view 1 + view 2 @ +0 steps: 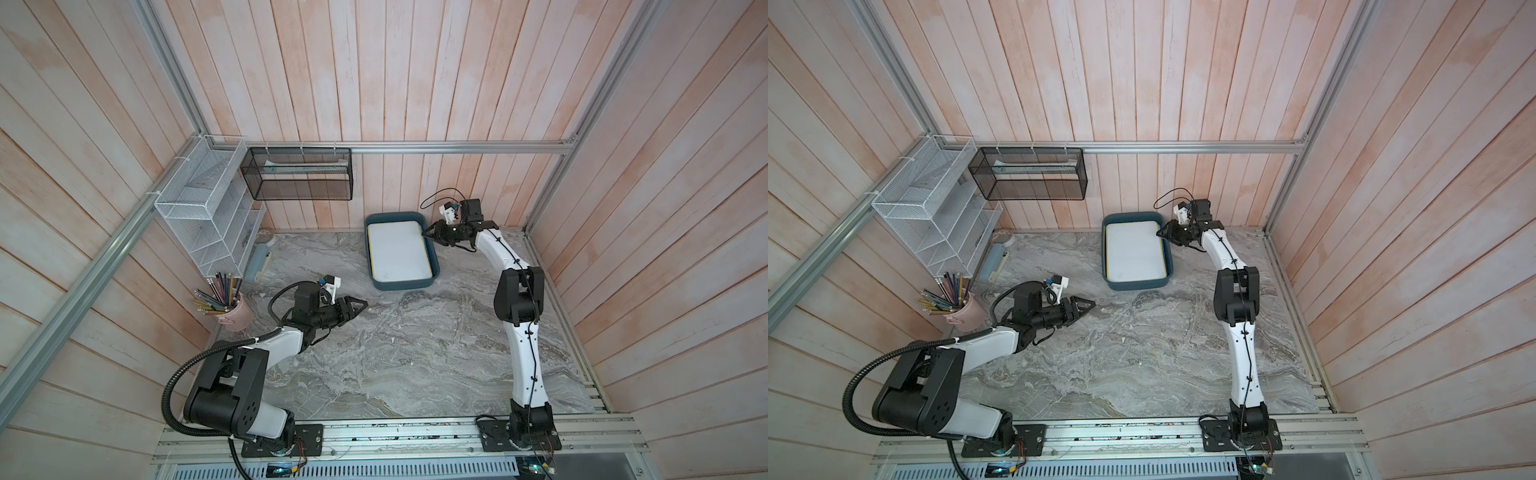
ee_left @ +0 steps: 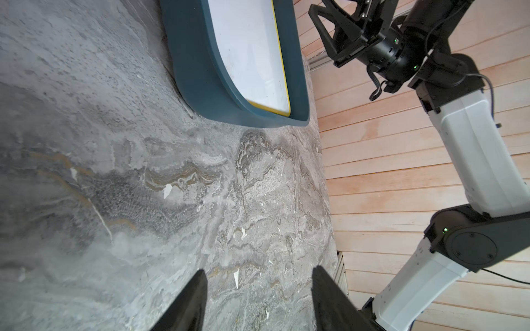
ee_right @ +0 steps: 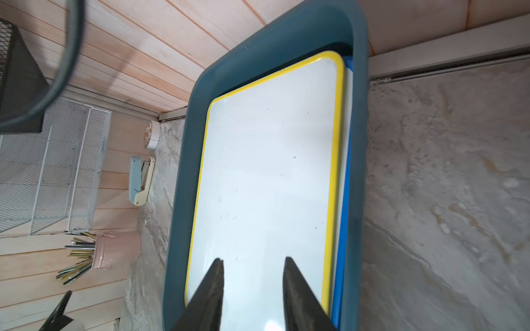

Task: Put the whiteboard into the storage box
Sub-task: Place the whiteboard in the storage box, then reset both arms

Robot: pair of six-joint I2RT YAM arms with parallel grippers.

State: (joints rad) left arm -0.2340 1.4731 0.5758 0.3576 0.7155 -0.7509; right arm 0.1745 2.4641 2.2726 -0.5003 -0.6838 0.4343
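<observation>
Grey marble tabletop (image 1: 415,353) walled by pale pink planks, seen from above. Nearest, at about 9 o'clock, the left gripper (image 1: 360,305) hovers over bare marble, fingers wide apart and empty. Farther back, at 12 o'clock, the teal storage box (image 1: 405,285) holds a yellow-framed whiteboard (image 1: 399,249) lying flat atop a blue-framed board (image 3: 341,229). The right gripper (image 1: 427,234) hangs over the box's 2 o'clock corner, fingers narrowly parted, holding nothing.
</observation>
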